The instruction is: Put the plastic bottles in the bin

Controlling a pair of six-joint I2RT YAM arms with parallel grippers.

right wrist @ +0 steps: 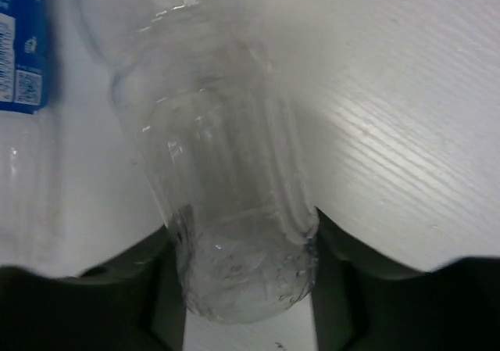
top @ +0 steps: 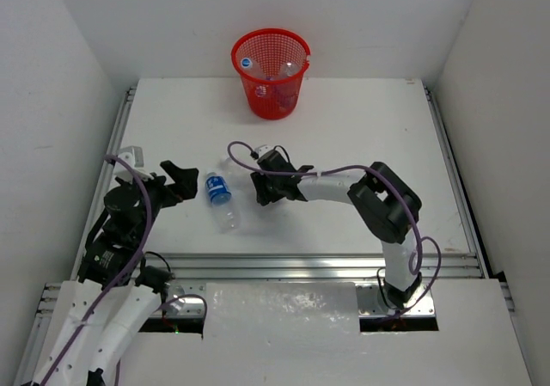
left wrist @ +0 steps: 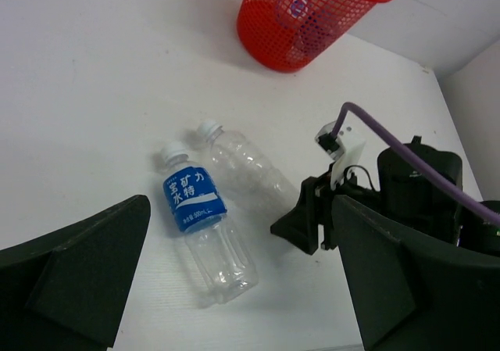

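The red mesh bin (top: 258, 100) stands at the back of the table with several bottles (top: 247, 62) inside it; it also shows in the left wrist view (left wrist: 269, 42). Two bottles lie side by side on the table: a blue-labelled bottle (top: 219, 192) (left wrist: 195, 202) and an unlabelled clear bottle (left wrist: 246, 167) (right wrist: 226, 179). My right gripper (top: 268, 188) (right wrist: 244, 238) has its fingers against both sides of the unlabelled bottle's base, low on the table. My left gripper (top: 178, 180) (left wrist: 242, 304) is open and empty, just left of the blue-labelled bottle.
White walls close in the table (top: 361, 137) on the left, right and back. A metal rail (top: 318, 264) runs along the near edge. The right arm's purple cable (top: 245, 150) loops above its gripper.
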